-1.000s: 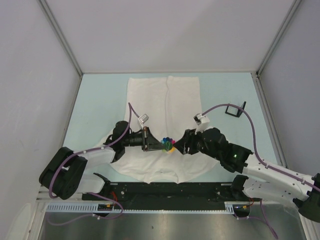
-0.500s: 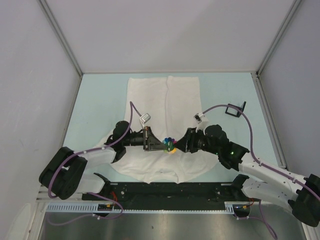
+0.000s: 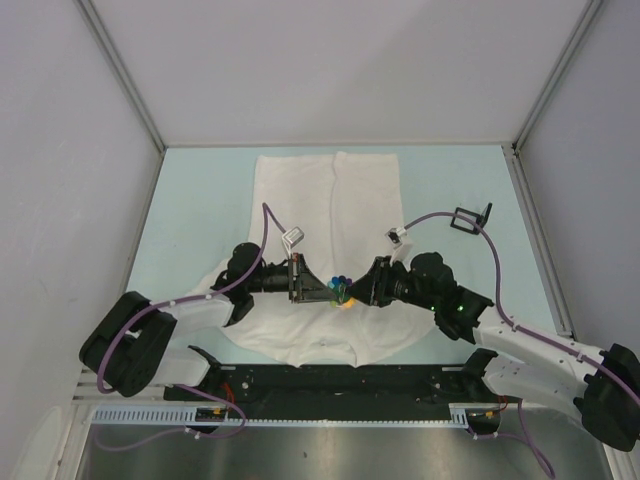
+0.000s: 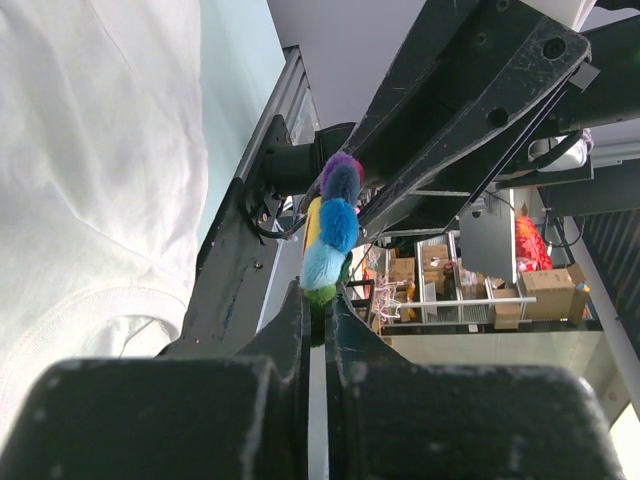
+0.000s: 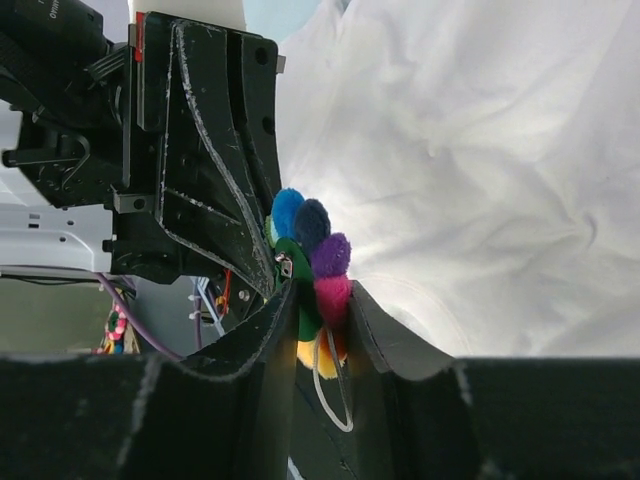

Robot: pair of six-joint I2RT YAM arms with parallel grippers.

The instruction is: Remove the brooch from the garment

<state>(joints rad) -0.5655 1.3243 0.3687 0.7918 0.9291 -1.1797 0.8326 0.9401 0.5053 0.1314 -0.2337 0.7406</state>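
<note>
Down the middle of the pale blue table [image 3: 190, 200]: a white T-shirt [image 3: 330, 190], spread from near the far edge to the near edge, collar at the near end.

Over the shirt's near part, about midway between the table's left and right edges: left gripper [image 4: 318, 310] and right gripper [image 5: 322, 288] nose to nose, with the rainbow flower brooch [image 3: 340, 287] caught between them.

Left gripper: pinched fully together at the brooch's green edge; no cloth sits in that pinch. Right gripper: set narrow around the pink and orange petals, pads seemingly touching on both sides.

Judged to be past the separating step. The brooch is off the shirt, held in the air between the grippers.
- Firm up the right-hand squeeze on the flower's body rather than on the fluffy petals alone, which are likely to squash and slip.
- Hold the left pinch steady as the anchor.
- Open the left pinch, then draw apart slowly and straight, not sideways.
- Mind the thin white loop [image 5: 330, 390] dangling under the brooch: a likely snag.
</note>
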